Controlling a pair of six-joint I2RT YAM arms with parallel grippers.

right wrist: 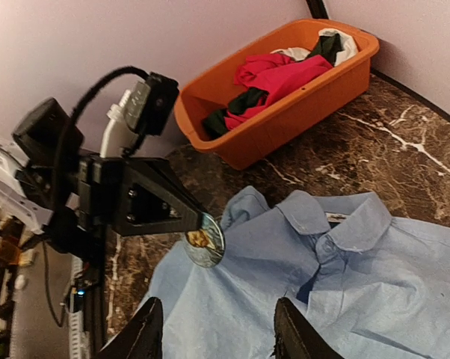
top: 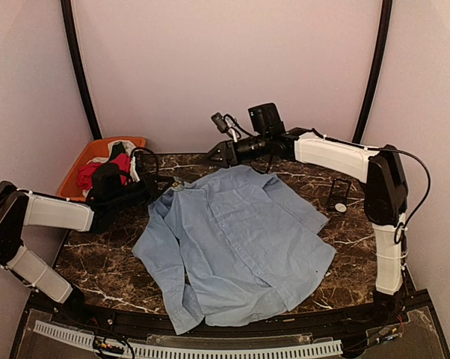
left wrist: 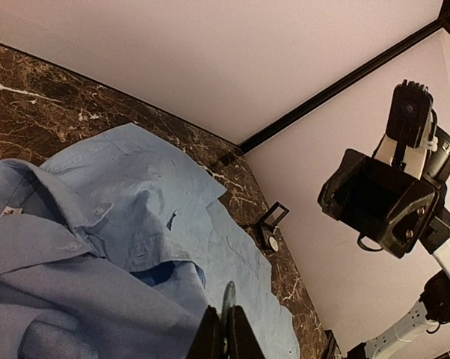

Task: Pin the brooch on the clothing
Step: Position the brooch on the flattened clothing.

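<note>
The clothing, a light blue collared shirt (top: 240, 239), lies spread face up on the dark marble table. My left gripper (top: 169, 183) is at the shirt's shoulder beside the collar, shut on the brooch (right wrist: 204, 239), a round shiny disc with a gold picture. The left wrist view shows the brooch (left wrist: 227, 299) edge-on between the closed fingers, its rim in the air above the shirt. My right gripper (top: 214, 155) hovers over the collar end, and in its own view it (right wrist: 218, 307) stands open with only shirt cloth (right wrist: 300, 292) below.
An orange bin (right wrist: 285, 112) holding red, black and white garments sits at the back left corner (top: 83, 161). A small open black box (top: 338, 196) with a white round piece beside it stands on the table right of the shirt. Walls close in on three sides.
</note>
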